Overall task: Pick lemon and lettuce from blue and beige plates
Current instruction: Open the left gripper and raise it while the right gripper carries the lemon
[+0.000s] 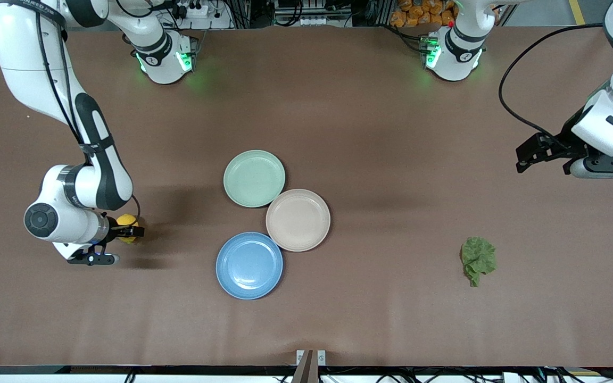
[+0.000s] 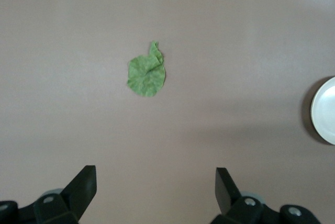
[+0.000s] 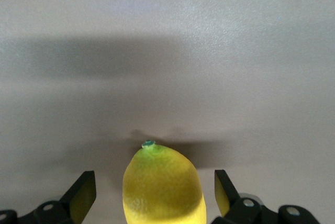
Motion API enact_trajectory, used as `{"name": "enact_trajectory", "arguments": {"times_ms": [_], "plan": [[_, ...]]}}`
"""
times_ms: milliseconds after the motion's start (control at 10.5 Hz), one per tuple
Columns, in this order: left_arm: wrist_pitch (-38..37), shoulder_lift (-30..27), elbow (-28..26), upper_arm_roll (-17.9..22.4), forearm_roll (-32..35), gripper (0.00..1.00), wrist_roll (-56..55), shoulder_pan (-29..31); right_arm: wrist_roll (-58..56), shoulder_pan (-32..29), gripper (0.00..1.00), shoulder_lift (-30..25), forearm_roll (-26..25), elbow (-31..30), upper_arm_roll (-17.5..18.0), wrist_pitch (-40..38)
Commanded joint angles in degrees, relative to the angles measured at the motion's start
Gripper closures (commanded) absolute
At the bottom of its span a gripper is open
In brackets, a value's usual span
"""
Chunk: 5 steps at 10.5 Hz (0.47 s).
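The yellow lemon (image 1: 125, 221) (image 3: 163, 187) lies on the brown table toward the right arm's end, off the plates. My right gripper (image 1: 137, 231) (image 3: 155, 192) is low around it, open, with a gap between each finger and the fruit. The green wrinkled lettuce (image 1: 478, 259) (image 2: 147, 73) lies flat on the table toward the left arm's end. My left gripper (image 1: 523, 159) (image 2: 156, 187) hangs open and empty in the air over bare table, apart from the lettuce. The blue plate (image 1: 249, 265) and the beige plate (image 1: 298, 219) sit mid-table, touching, both bare.
A mint-green plate (image 1: 254, 178) touches the beige one, farther from the front camera. A black cable (image 1: 514, 111) loops from the left arm above the table. A pale plate's rim (image 2: 324, 111) shows at the edge of the left wrist view.
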Motion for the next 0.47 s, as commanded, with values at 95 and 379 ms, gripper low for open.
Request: {"name": "enact_trajectory", "arguments": {"times_ms": [95, 379], "plan": [[-5.3, 0.6, 2.6, 0.1, 1.1, 0.00, 0.7, 0.2, -0.6, -0.2, 0.00, -2.5, 0.0, 2.9, 0.0, -6.8], [-8.0, 0.6, 4.0, -0.1, 1.1, 0.00, 0.7, 0.5, -0.6, -0.2, 0.00, -5.9, 0.0, 3.3, 0.0, -10.5]]}}
